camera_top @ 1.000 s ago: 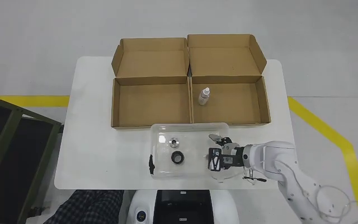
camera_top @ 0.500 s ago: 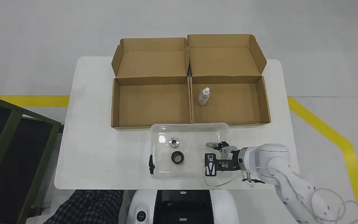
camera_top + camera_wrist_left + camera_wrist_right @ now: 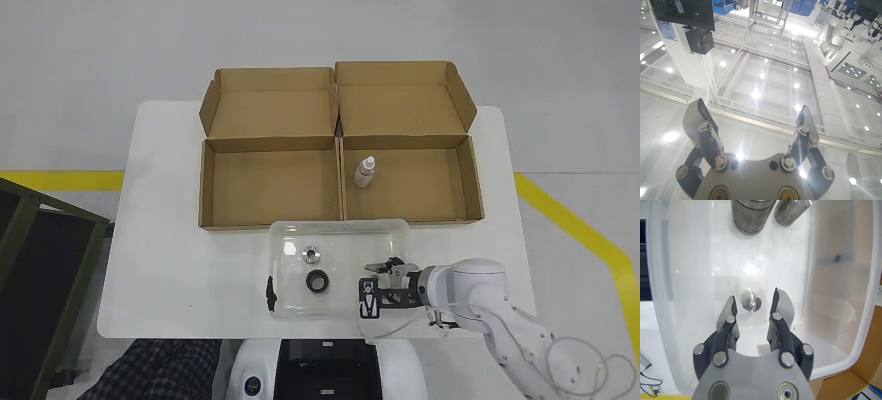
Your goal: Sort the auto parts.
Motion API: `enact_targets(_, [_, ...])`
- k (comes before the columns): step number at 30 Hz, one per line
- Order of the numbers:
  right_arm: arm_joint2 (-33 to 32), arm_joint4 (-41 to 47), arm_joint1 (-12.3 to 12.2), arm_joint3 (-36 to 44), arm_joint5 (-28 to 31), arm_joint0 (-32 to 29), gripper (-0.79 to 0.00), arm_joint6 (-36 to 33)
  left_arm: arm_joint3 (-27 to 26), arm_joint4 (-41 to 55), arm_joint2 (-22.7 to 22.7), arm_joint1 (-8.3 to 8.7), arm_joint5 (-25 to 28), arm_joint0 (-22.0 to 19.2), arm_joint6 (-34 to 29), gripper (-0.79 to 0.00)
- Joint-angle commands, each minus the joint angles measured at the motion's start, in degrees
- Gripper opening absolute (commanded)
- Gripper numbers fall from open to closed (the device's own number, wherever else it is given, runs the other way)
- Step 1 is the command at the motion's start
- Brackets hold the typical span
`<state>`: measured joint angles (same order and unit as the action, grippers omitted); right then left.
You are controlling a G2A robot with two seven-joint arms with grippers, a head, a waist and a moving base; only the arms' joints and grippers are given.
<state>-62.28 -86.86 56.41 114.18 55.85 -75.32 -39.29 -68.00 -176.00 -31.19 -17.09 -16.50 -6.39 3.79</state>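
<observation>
1. My right jaws stand partly open and hold nothing. The tips hang low inside the clear bin (image 3: pixel 831 291), 1 on each side of a small steel stud (image 3: pixel 751 303), and as far as I can see neither tip touches it.
2. My left jaws are spread wide, hold nothing, and point up at the ceiling.
3. The stud lies on the bin's floor close to 1 end wall, its bright end face turned toward my wrist camera.
4. I judge it solid, stiff, dense for its size and smooth. Being round, it could roll or squirt away on the slick plastic. I would close across its round flank, ribbed pads square to it.
5. Farther along the bin stand a grooved steel sleeve (image 3: pixel 750 217) and a plain steel cylinder (image 3: pixel 791 213), near each other and well apart from the stud.
6. Beyond the bin, on the surface (image 3: pixel 170 250), the left cardboard box (image 3: pixel 270 188) and right cardboard box (image 3: pixel 420 185) sit side by side. The right one holds a small white bottle (image 3: pixel 366 172).
</observation>
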Motion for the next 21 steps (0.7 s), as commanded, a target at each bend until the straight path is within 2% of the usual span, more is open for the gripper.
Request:
enact_targets(1, [0.5,0.1,0.0,-0.1,0.1,0.3,-0.554,-0.5,0.0,0.0,0.0,0.00,0.0,0.0,0.0,0.000])
enact_targets(3, [0.9,0.2,0.1,-0.1,0.2,0.6,-0.634,-0.8,0.0,0.0,0.0,0.00,0.0,0.0,0.0,0.000])
enact_targets(5, [1.1,0.3,0.0,-0.1,0.4,0.8,-0.767,-1.2,0.0,0.0,0.0,0.00,0.0,0.0,0.0,0.000])
enact_targets(6, [1.2,0.4,0.0,0.1,0.5,0.8,-0.785,-1.3,0.0,0.0,0.0,0.00,0.0,0.0,0.0,0.000])
enact_targets(15, [-0.1,2.3,-0.6,2.7,2.0,-0.4,-0.785,-0.1,0.0,0.0,0.0,0.00,0.0,0.0,0.0,0.000])
enact_targets(21, [-1.8,4.5,-0.8,2.8,1.2,-0.8,-0.785,3.2,0.0,0.0,0.0,0.00,0.0,0.0,0.0,0.000])
